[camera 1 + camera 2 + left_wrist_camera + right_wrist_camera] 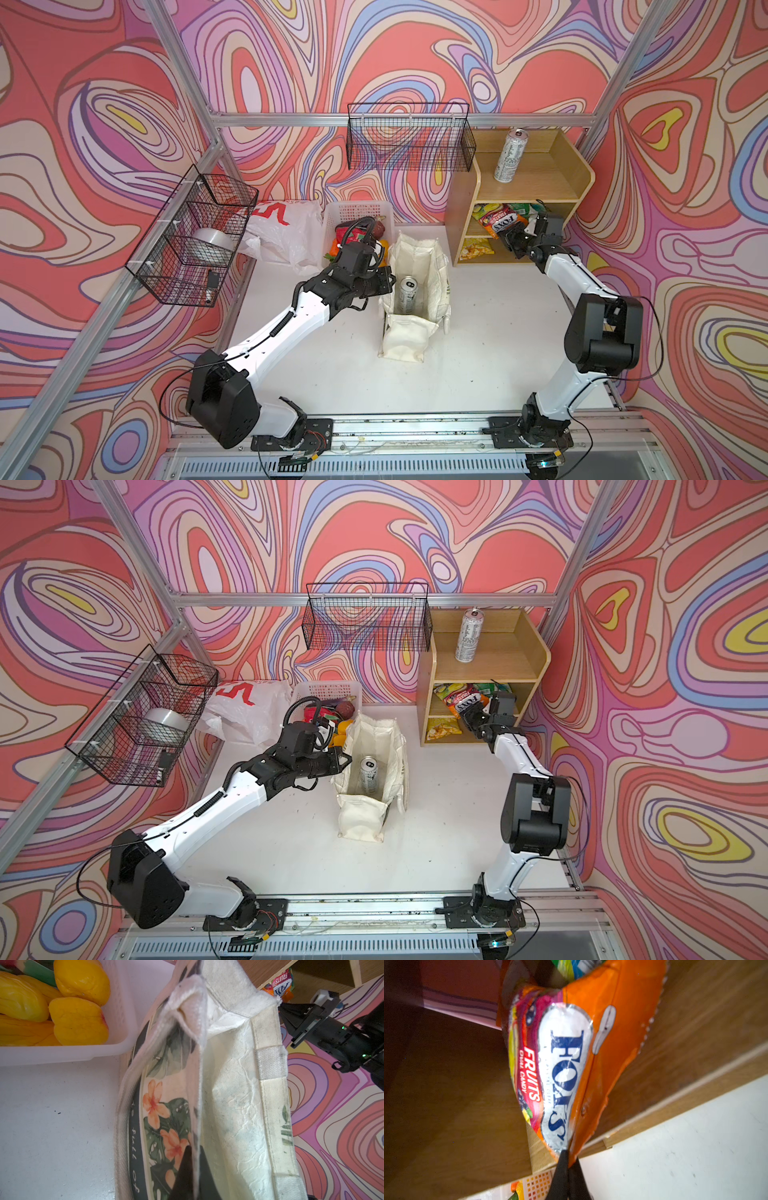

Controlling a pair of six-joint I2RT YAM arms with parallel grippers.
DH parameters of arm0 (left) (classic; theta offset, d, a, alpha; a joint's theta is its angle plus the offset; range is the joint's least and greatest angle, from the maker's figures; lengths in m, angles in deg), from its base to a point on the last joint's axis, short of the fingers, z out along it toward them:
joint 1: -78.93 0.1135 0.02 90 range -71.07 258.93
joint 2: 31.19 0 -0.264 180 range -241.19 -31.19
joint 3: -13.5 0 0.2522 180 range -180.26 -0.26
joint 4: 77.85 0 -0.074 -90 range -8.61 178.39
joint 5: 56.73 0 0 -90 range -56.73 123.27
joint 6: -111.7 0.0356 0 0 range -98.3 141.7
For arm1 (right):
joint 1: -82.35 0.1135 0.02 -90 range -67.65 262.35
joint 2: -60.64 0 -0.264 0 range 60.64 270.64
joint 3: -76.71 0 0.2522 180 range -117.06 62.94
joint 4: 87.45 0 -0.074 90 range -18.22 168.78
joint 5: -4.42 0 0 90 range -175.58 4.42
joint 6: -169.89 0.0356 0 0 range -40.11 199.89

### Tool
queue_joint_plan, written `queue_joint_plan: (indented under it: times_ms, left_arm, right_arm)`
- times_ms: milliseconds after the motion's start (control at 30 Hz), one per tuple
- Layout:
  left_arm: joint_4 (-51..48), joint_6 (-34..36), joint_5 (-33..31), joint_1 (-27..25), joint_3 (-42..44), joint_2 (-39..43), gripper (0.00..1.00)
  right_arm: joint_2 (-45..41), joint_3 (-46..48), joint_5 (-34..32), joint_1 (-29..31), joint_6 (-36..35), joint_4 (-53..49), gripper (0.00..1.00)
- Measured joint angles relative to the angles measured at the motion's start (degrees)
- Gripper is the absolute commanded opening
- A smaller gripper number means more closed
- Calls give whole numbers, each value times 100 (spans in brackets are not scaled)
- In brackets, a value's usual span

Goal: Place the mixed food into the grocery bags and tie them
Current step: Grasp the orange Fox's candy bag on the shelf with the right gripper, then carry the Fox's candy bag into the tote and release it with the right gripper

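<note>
The cream canvas tote (437, 266) is standing open on the worktop (498, 340), holding one silver can (406, 294) upright; the left fingers (182, 1172) are pinching its left wall's rim. The right fingers (563, 1169) are pinching a corner of the orange Fox's packet (591, 1053) at the front of the middle compartment of the wooden shelf (540, 183). The white lattice basket (353, 210) is holding yellow fruit (79, 1022); the white plastic bag (286, 239) is lying crumpled beside it.
</note>
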Motion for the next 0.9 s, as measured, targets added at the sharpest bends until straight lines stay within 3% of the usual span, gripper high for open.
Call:
queue_joint_plan:
  times_ms: [233,467,900]
  left_arm:
    - [-2,2,2,0,0,0,0]
    - [-2,2,31,0,0,0,0]
    - [-4,9,46,0,-20,-28,0]
  right_arm:
    - [-1930,363,190,2,-337,-188,0]
    - [-2949,201,756,208,-494,-612,0]
    - [-2769,-527,949,2778,-518,-911,0]
